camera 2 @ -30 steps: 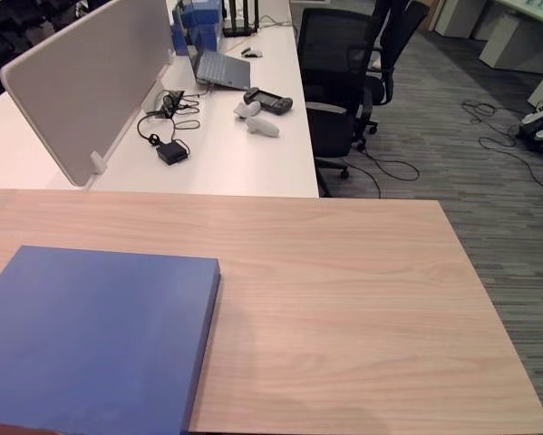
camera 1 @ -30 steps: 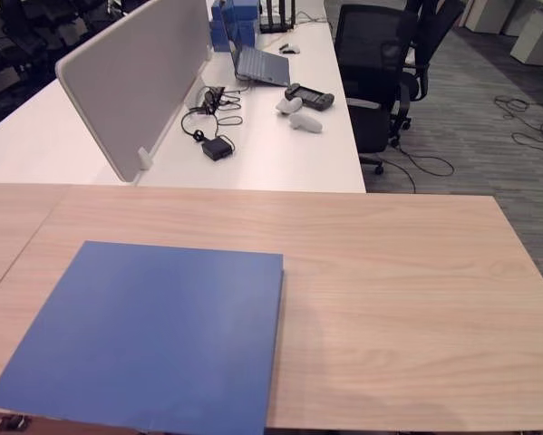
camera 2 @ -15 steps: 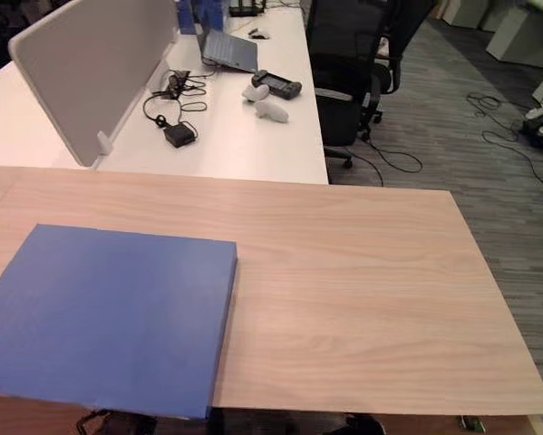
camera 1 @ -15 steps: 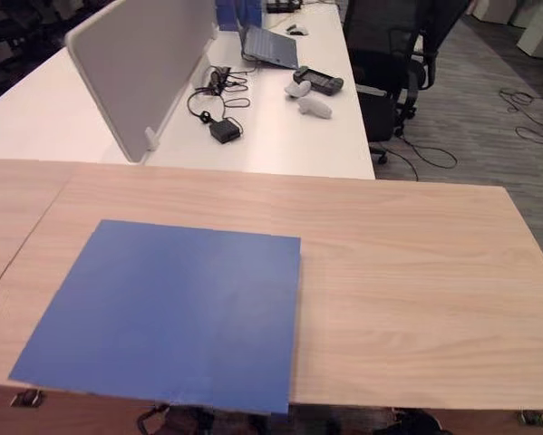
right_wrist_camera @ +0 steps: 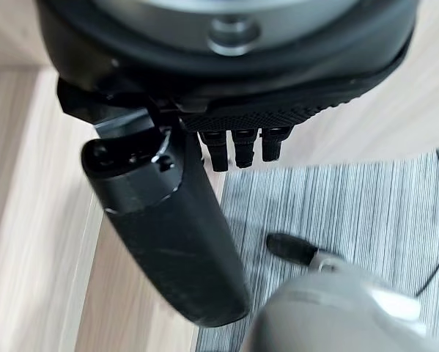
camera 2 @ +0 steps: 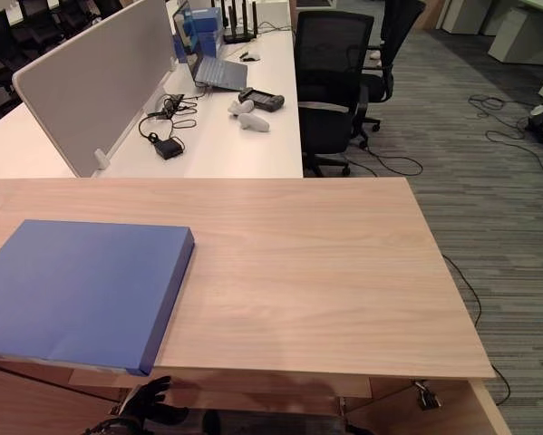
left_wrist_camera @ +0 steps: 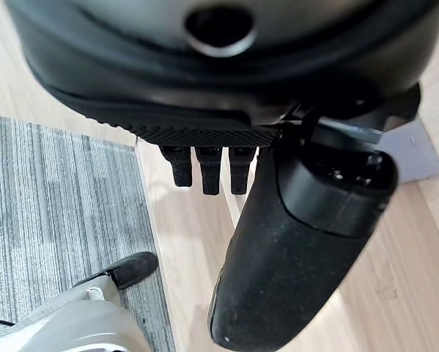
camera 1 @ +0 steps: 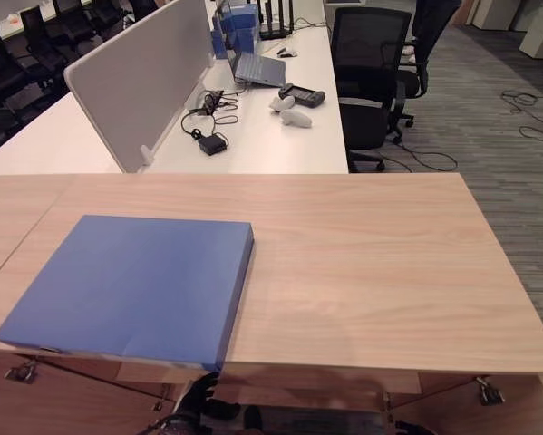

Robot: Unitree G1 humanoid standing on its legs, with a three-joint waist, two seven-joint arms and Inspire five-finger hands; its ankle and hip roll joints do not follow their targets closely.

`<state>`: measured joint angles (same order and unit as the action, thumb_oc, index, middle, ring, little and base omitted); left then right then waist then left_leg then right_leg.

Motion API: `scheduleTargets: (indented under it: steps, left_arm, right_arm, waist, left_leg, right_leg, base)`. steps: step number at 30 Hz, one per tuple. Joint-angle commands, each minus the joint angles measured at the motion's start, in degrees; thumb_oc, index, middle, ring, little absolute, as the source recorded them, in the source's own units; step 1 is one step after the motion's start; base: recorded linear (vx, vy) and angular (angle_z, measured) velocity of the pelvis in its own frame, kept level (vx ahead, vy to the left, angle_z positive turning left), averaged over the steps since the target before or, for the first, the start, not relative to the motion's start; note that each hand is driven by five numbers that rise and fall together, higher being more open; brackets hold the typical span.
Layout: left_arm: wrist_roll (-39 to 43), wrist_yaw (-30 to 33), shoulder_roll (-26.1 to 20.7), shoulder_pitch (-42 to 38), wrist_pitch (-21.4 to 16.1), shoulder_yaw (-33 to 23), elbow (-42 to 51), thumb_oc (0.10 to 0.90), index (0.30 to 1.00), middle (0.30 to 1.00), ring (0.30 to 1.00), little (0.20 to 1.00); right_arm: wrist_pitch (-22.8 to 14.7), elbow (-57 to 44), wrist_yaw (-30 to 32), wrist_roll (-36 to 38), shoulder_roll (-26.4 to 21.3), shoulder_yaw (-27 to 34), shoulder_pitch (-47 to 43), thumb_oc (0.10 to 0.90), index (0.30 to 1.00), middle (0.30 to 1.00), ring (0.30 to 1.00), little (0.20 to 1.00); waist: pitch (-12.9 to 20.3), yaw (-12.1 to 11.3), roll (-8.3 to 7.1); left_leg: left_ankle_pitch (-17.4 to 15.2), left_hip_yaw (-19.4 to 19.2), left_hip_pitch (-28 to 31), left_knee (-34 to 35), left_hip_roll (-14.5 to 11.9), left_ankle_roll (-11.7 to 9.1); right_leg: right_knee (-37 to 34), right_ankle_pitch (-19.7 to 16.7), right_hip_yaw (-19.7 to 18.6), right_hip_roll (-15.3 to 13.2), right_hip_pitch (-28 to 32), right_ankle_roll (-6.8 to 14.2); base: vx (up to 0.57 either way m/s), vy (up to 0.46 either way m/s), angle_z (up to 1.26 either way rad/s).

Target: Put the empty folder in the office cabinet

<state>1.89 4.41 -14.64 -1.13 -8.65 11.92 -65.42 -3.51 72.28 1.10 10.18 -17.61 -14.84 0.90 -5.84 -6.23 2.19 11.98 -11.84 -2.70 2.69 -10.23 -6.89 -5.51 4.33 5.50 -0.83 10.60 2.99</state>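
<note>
Left hand (left_wrist_camera: 292, 242) — fingers straight, hanging below wooden table (camera 1: 371, 263); right hand (right_wrist_camera: 175, 235) likewise; blue folder (camera 1: 130, 285) untouched.

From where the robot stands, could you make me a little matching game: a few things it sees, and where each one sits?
Things:
1. blue folder
2. laptop
3. black office chair
4. grey divider panel

Places:
A. on the grey carpet, beside the white desk
B. flat on the wooden table, near its front edge, on the robot's left
C. open, far back on the white desk
D. standing upright along the white desk's left side

Pairs: 1-B, 2-C, 3-A, 4-D
</note>
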Motion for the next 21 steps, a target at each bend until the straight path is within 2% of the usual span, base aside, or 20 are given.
scheduleTargets:
  steps: [1, 4, 6, 7, 10, 12, 13, 15, 17, 19, 21]
  left_arm:
    - [1.01, -0.53, -0.48, -2.37, 0.69, 1.52, -3.44, 0.800, 0.900, 0.900, 0.900, 0.900]
    - [1.00, -0.69, -0.01, -2.38, 0.54, 1.84, -3.74, 0.800, 0.900, 0.900, 0.900, 0.900]
    - [0.75, -0.74, -0.11, -2.17, 0.52, 1.98, -4.23, 0.800, 0.900, 0.900, 0.900, 0.900]
    - [0.37, -0.79, -0.25, -1.89, 0.61, 2.06, -4.65, 0.800, 0.900, 0.900, 0.900, 0.900]
    - [-0.55, -0.80, -0.25, -1.67, 0.76, 2.14, -5.33, 0.800, 0.900, 0.900, 0.900, 0.900]
    - [-0.61, -0.79, -0.22, -1.72, 0.72, 2.18, -5.34, 0.800, 0.900, 0.900, 0.900, 0.900]
    - [-0.66, -0.95, -0.08, -1.67, 0.70, 2.13, -4.93, 0.800, 0.900, 0.900, 0.900, 0.900]
    - [-0.81, -1.06, -0.03, -1.73, 0.65, 2.31, -4.40, 0.800, 0.900, 0.900, 0.900, 0.900]
    - [-1.44, -1.29, -0.11, -2.08, 0.70, 2.79, -3.75, 0.800, 0.900, 0.900, 0.900, 0.900]
    - [-2.17, -1.58, -0.54, -2.47, 0.62, 3.58, -3.21, 0.800, 0.900, 0.900, 0.900, 0.900]
    - [-2.40, -1.75, -0.72, -2.50, 0.52, 3.72, -3.29, 0.800, 0.900, 0.900, 0.900, 0.900]
  right_arm:
    - [-0.97, -1.86, 0.18, -0.54, -1.16, 1.21, -3.67, 0.800, 0.900, 0.900, 0.900, 0.900]
    - [-0.86, -1.21, 0.15, -0.44, -2.08, 1.58, -3.93, 0.800, 0.900, 0.900, 0.900, 0.900]
    - [-0.76, -0.92, 0.11, -0.39, -2.58, 2.03, -3.84, 0.800, 0.900, 0.900, 0.900, 0.900]
    - [-0.76, -0.75, 0.04, -0.41, -2.81, 2.26, -3.78, 0.800, 0.900, 0.900, 0.900, 0.900]
    - [-0.73, -0.80, -0.29, 0.85, -2.98, 3.25, -3.72, 0.800, 0.900, 0.900, 0.900, 0.900]
    - [-0.70, -0.83, -0.48, 1.24, -2.94, 3.42, -3.66, 0.800, 0.900, 0.900, 0.900, 0.900]
    - [-0.59, -0.59, -0.71, 2.04, -2.64, 4.19, -2.97, 0.800, 0.900, 0.900, 0.900, 0.900]
    - [-0.57, -0.40, -0.58, 2.27, -2.51, 4.63, -2.81, 0.800, 0.900, 0.900, 0.900, 0.900]
    - [-0.39, -0.27, -0.58, 2.35, -1.85, 5.06, -2.43, 0.800, 0.900, 0.900, 0.900, 0.900]
    - [-0.07, 0.04, -0.51, 2.87, -0.74, 5.58, -1.93, 0.800, 0.900, 0.900, 0.900, 0.900]
    - [-0.02, 0.05, -0.53, 3.07, -0.46, 5.79, -1.88, 0.800, 0.900, 0.900, 0.900, 0.900]
  waist:
    - [-4.59, -0.22, -0.82]
    - [-5.42, -0.06, -0.72]
    - [-5.30, 0.84, -1.32]
    - [-4.64, 1.51, -1.58]
    - [-3.26, 4.25, -1.29]
    - [-3.01, 4.85, -1.17]
    - [-1.85, 6.23, -0.45]
    - [-1.46, 6.37, -0.27]
    - [-0.96, 6.44, -0.39]
    - [-0.97, 6.46, -0.88]
    - [-0.99, 6.47, -1.05]
  left_leg:
    - [-1.02, 1.33, -1.83, -1.03, 0.48, -1.71]
    - [-2.23, 3.31, -2.57, -4.07, 0.39, -2.28]
    - [-5.66, 5.17, -0.58, -7.12, 0.61, -2.10]
    - [-7.61, 6.15, 1.70, -8.61, 0.28, -2.14]
    - [-10.69, 7.42, 8.73, -12.12, -1.13, -3.20]
    - [-11.23, 7.44, 10.04, -11.82, -1.18, -3.40]
    - [-13.71, 5.18, 13.09, -8.52, -1.58, -2.87]
    - [-14.48, 3.70, 13.65, -6.69, -1.54, -2.85]
    - [-16.23, 2.58, 14.18, -4.70, -0.62, -2.36]
    - [-16.88, 2.51, 14.83, -2.01, 1.22, -1.24]
    - [-16.97, 2.39, 14.96, -1.29, 1.83, -0.81]
  right_leg:
    - [0.51, 4.97, 0.69, -3.92, 3.64, 3.07]
    - [0.51, 4.33, 1.28, -4.61, 3.17, 2.75]
    - [0.51, 2.73, 2.20, -5.95, 2.23, 2.64]
    - [0.55, 1.80, 2.78, -6.48, 1.07, 2.53]
    - [1.46, 0.31, 4.36, -6.97, -1.61, 2.65]
    - [1.65, 0.02, 4.73, -7.03, -2.08, 2.77]
    - [2.17, -0.66, 5.55, -7.20, -3.13, 3.23]
    - [2.47, -1.02, 5.61, -7.52, -3.58, 3.52]
    - [2.74, -1.79, 5.78, -8.42, -3.81, 4.12]
    - [3.72, -3.49, 5.22, -9.88, -5.29, 5.30]
    - [3.98, -3.95, 4.83, -10.31, -5.78, 5.73]
  base:
    - [-0.14, -0.069, 0.09]
    - [-0.19, -0.038, 0.26]
    - [-0.24, -0.005, 0.00]
    - [-0.19, 0.028, -0.09]
    - [-0.20, 0.128, 0.37]
    - [-0.07, 0.133, 0.34]
    - [0.00, 0.106, 0.36]
    - [-0.03, 0.137, 0.28]
    - [-0.04, 0.156, 0.32]
    - [-0.08, 0.228, 0.29]
    - [-0.06, 0.201, 0.03]
